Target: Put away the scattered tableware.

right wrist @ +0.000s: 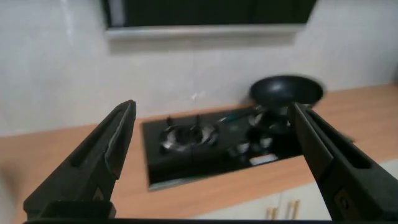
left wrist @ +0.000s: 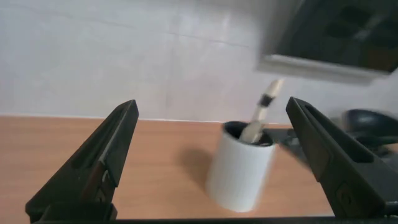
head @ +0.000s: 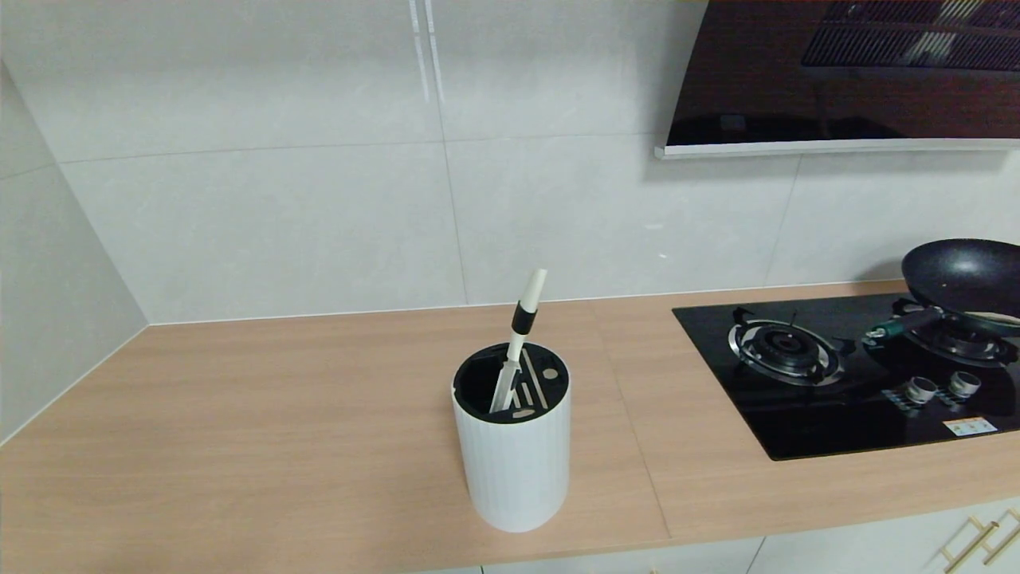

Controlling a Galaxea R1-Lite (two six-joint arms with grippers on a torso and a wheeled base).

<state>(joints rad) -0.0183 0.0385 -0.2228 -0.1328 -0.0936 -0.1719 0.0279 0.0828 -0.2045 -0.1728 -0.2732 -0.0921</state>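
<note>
Toward the front edge of the tabletop (head: 279, 399) stands a white ribbed holder (head: 514, 454) with a black slotted insert, and a knife (head: 516, 343) sits in it blade-down. Its long axis runs steeply upward, and the white-and-black handle leans toward the robot's right, well above the rim. Whether the blade sits in a slot or in the open well beside the slots, I cannot tell.

Outward from there, the left end effector (left wrist: 211, 104) has its fingers spread wide and holds nothing. The holder lies straight ahead of it, framed between the two fingers, still a good distance away. The right end effector (right wrist: 212, 107) is likewise released and bare, and it faces the black stove (head: 837, 375) and the dark pan (head: 964, 275), well apart from the holder.

By my judgement the left arm is the nearer one. Any grasp on the handle would have to close across that rightward-leaning axis, coming from above the rim.
</note>
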